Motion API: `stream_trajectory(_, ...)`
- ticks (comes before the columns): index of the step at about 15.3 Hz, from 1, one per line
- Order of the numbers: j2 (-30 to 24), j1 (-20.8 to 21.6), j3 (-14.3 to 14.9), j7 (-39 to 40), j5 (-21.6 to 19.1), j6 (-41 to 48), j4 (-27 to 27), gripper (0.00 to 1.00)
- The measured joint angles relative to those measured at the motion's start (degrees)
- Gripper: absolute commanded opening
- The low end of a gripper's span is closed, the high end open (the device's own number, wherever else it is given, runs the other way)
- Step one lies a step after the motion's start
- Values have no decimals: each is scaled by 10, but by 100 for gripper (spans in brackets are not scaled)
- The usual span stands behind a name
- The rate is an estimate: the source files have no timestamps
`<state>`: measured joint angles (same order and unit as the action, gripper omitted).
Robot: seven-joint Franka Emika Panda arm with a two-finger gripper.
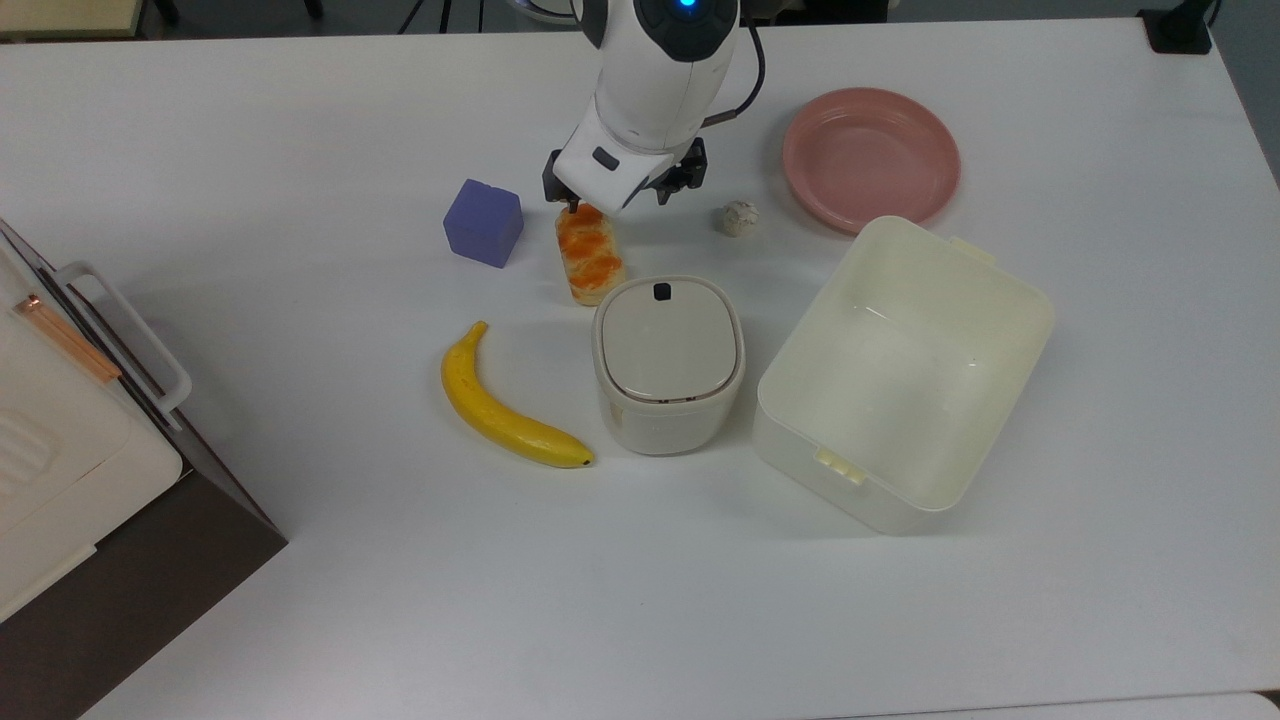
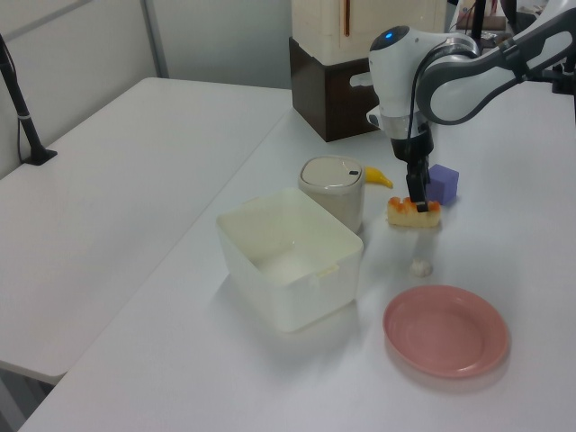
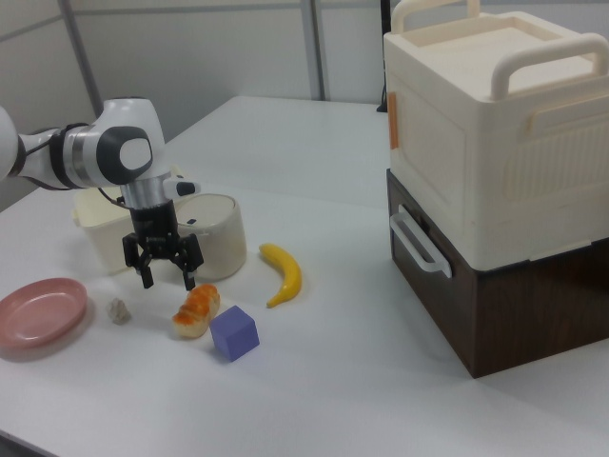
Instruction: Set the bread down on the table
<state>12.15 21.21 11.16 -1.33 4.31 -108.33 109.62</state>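
Bread [image 1: 590,253] down on the table [image 1: 300,150]
Gripper [image 3: 166,276] just above it, jaws spread wide, holding nothing; purple cube [image 1: 484,222] beside.

banana [image 1: 503,407], purple cube [image 1: 484,222], pink plate [image 1: 872,157] (empty)

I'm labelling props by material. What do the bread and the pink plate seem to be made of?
The bread looks like a moulded plastic or foam replica: its orange-brown patches are glossy and evenly coloured. The pink plate appears to be smooth matte plastic, though glazed ceramic can't be ruled out; its colour is uniform with soft highlights.
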Motion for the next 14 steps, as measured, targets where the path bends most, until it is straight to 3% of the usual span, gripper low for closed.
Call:
stream_trajectory(2,-3,1,10,-2,0,-3,-20,100)
stream_trajectory(6,-41,-5,59,-2,0,-2,-85,100)
stream_trajectory(9,-86,-34,71,-2,-9,6,-99,100)
stream_trajectory(14,-99,-44,92,-2,-11,58,-124,100)
